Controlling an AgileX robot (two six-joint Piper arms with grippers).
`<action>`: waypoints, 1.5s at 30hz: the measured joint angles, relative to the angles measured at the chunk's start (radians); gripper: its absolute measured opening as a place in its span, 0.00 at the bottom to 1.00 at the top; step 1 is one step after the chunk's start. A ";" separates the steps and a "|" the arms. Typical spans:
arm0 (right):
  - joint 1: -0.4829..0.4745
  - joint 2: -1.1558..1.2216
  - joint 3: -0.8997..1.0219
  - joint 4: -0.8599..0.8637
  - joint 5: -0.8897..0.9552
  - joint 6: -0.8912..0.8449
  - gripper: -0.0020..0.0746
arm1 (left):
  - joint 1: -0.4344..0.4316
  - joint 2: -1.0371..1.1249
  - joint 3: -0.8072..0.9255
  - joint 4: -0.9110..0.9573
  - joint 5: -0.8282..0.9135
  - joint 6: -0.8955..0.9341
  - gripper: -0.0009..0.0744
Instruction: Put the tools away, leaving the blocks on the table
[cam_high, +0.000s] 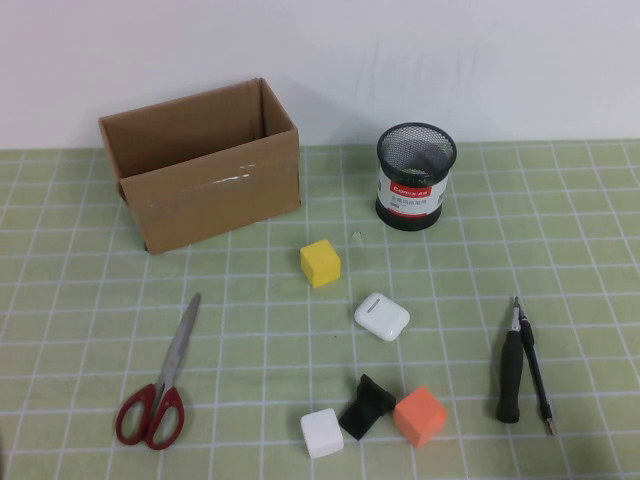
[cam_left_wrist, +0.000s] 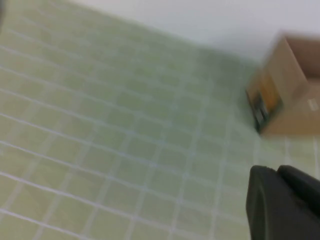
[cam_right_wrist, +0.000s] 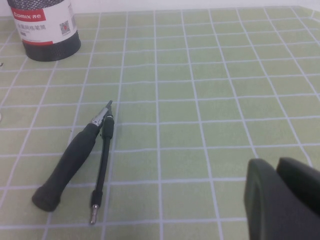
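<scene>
Screwdriver (cam_right_wrist: 75, 162) lies near right gripper (cam_right_wrist: 282, 200), long axis toward the mesh cup (cam_right_wrist: 42, 30). Right gripper clenched, empty. Left gripper (cam_left_wrist: 282, 202) clenched, empty, parked nearer the scissors (cam_high: 160, 380).

Green gridded desk (cam_high: 80, 300) carries scissors (cam_high: 160, 380), screwdriver (cam_high: 511, 372), pen tool (cam_high: 537, 372), three cubes (cam_high: 320, 262), box (cam_high: 200, 165), mesh cup (cam_high: 416, 176).

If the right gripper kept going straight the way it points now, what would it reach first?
Probably bare table. The right gripper, shut, shows only at the edge of its wrist view, with open grid ahead. The screwdriver, thin pointed tool and mesh pen cup lie off to one side. Depth is unclear.
</scene>
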 joint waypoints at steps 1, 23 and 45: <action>0.000 0.000 0.000 0.000 0.000 0.000 0.02 | 0.000 0.032 -0.010 -0.041 0.004 0.048 0.01; 0.000 0.000 0.000 0.000 0.000 0.000 0.02 | 0.000 0.688 -0.177 -0.675 0.075 0.762 0.19; 0.000 0.000 0.000 0.000 0.000 0.000 0.02 | -0.230 1.143 -0.292 -0.488 -0.064 0.583 0.41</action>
